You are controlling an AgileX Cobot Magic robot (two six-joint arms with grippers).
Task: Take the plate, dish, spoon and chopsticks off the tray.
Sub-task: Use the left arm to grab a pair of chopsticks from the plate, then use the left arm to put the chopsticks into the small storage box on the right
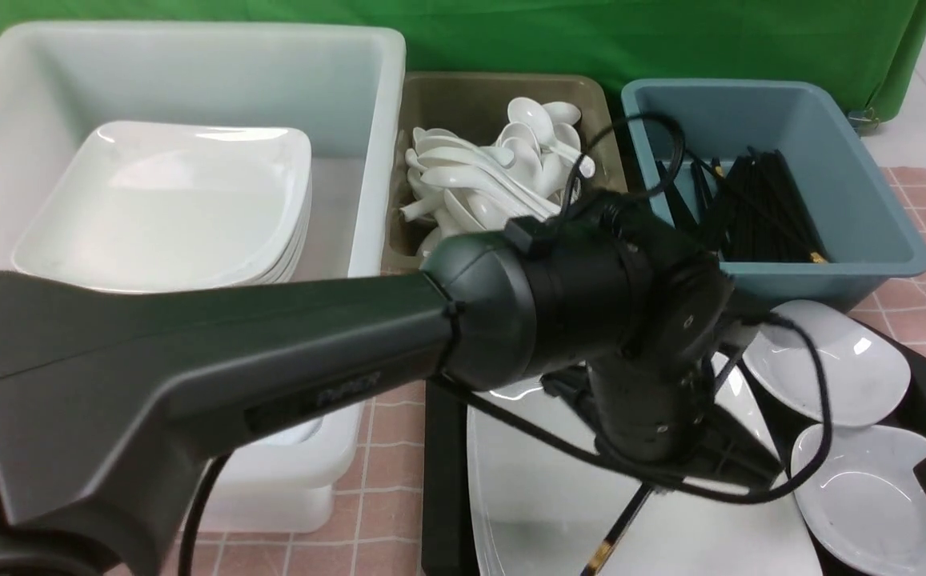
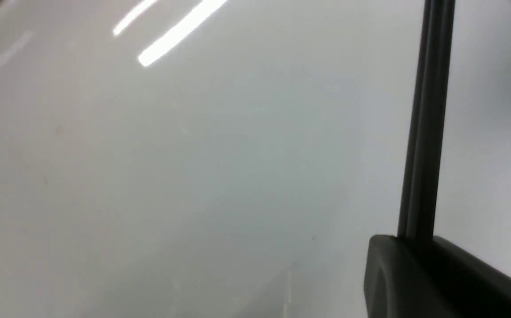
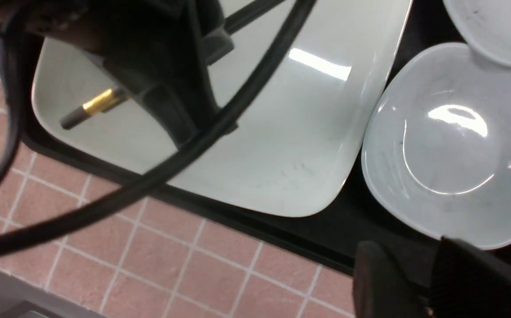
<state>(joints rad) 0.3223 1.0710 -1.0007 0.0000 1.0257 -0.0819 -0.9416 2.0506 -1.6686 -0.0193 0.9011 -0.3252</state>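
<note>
Pink-tiled tabletop (image 1: 382,424), black tray (image 1: 440,480), white plate (image 1: 543,496); just above it, left tool (image 1: 659,476) clamped on the chopsticks (image 1: 615,532).

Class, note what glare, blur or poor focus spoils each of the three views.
Front view: the dark grey left arm looms close to the lens. Left wrist view: the large glossy white plate is a hazy blur with streaked glare, the thin black chopsticks soft-edged. Right wrist view: a blurred black cable crosses; glare patches sit on the small white dish.

The left arm (image 1: 190,360) is angular, dark grey-green, with faint lettering (image 1: 348,390). Black cables (image 1: 823,404) loop around its rounded wrist (image 1: 591,296) and black left hand (image 1: 675,468).
</note>
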